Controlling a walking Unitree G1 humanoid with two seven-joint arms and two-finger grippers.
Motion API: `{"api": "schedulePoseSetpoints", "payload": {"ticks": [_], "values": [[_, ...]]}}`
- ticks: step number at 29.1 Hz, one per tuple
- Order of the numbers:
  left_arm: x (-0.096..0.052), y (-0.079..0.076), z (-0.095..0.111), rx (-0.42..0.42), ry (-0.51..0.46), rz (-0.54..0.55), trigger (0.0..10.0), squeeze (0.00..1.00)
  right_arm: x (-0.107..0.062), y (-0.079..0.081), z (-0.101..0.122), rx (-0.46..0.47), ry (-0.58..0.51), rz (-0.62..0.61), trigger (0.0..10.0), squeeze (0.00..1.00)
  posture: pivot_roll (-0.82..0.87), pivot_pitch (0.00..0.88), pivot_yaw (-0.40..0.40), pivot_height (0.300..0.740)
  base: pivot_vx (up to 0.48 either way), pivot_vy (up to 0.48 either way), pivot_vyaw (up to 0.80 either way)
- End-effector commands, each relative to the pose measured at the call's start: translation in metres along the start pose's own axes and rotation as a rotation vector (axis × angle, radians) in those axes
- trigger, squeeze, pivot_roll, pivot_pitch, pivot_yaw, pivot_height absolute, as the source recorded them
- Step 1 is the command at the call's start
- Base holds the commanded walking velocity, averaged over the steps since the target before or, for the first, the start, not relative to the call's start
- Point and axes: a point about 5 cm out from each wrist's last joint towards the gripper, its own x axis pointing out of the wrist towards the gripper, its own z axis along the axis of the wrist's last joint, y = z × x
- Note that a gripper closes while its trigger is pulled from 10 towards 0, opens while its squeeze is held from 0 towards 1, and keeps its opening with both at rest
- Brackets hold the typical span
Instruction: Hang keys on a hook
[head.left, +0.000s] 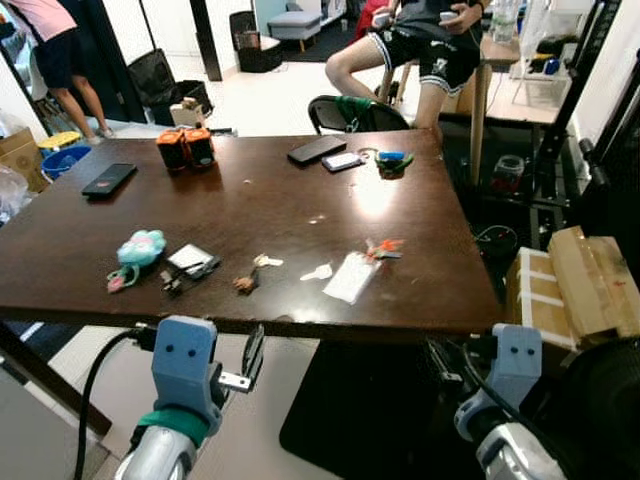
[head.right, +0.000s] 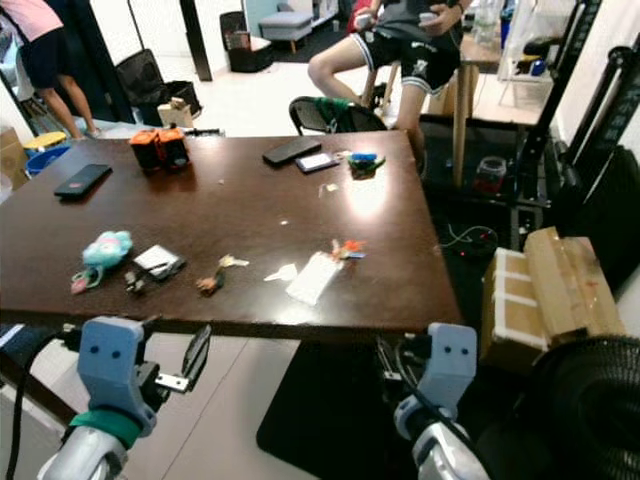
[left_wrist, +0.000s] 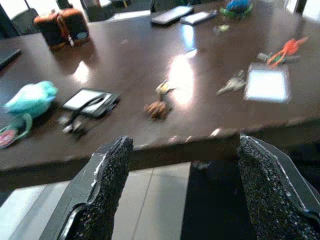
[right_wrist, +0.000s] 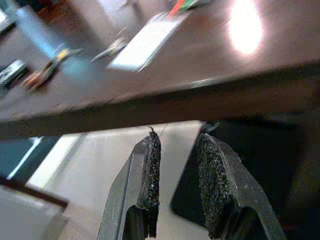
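The table (head.left: 250, 200) is showing a dark brown gloss. At its nine o'clock a plush charm (head.left: 140, 248) is glowing mint and pink. Toward three o'clock, keys (head.left: 383, 248) are wearing orange-red tags beside a white card (head.left: 351, 277). At eleven o'clock, two cases (head.left: 185, 148) are showing orange and black.

- Dark counter (head.left: 250, 210).
- Black phone (head.left: 109, 179) at nine o'clock.
- Orange-black pouches (head.left: 185, 148) at eleven.
- Seated person (head.left: 420, 50) at one.
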Motion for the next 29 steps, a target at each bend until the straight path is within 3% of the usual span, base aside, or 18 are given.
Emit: {"api": "schedulePoseSetpoints", "payload": {"ticks": [1, 19, 29], "values": [[-0.003, 0.001, -0.003, 0.008, 0.016, 0.003, 10.0, 0.00, -0.001, 0.000, -0.001, 0.008, 0.011, -0.001, 10.0, 0.00, -0.11, 0.103, 0.170, 0.740, 0.000, 0.000, 0.00], [-0.002, 0.012, -0.008, 0.005, 0.050, 0.058, 10.0, 0.00, -0.001, -0.001, -0.002, 0.001, 0.014, -0.003, 10.0, 0.00, -0.12, 0.087, 0.168, 0.740, 0.000, 0.000, 0.00], [0.001, 0.013, -0.014, -0.005, 0.062, 0.120, 10.0, 0.00, 0.008, -0.001, 0.000, -0.126, 0.050, 0.049, 10.0, 0.00, -0.13, 0.081, 0.087, 0.740, 0.000, 0.000, 0.00]]}}
